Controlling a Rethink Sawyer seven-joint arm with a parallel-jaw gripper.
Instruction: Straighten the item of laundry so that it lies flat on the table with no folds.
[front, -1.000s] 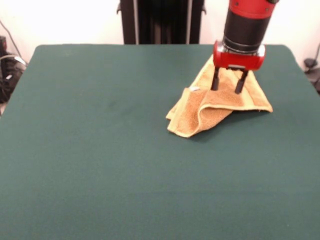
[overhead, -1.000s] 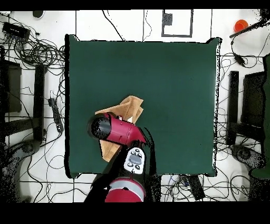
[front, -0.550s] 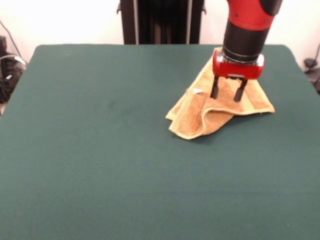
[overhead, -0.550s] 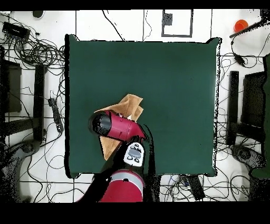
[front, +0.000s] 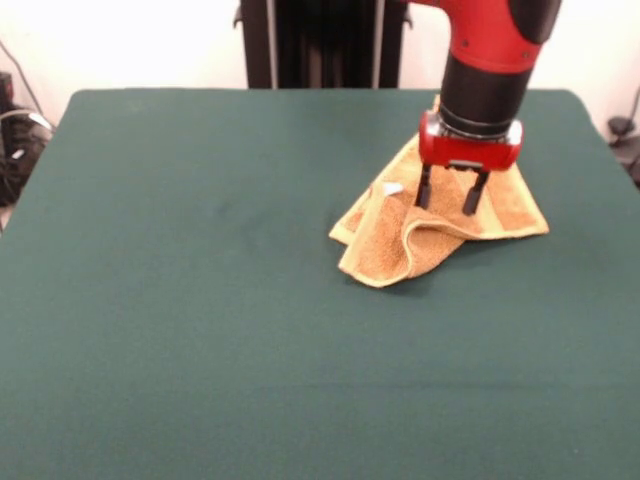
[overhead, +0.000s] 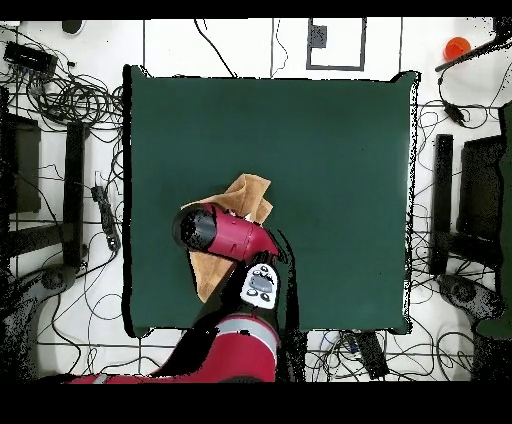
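Green table (front: 200, 330) holds one crumpled towel (front: 390, 245) under one spread end effector (front: 446, 199).

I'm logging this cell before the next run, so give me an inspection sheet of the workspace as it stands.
Surface: table covered in plain dark green cloth.
Job's things: golden-orange towel lies bunched with a raised fold, not flat; a small white label shows on it.
Clutter: nothing seen on the table besides the towel.
Grippers: gripper stands over the towel, jaws apart, tips down at the cloth; no grasp visible.
Cables: many loose cables on the floor around the table, none on it.
Surroundings: an orange object on the floor beyond one corner; dark equipment beside the table.
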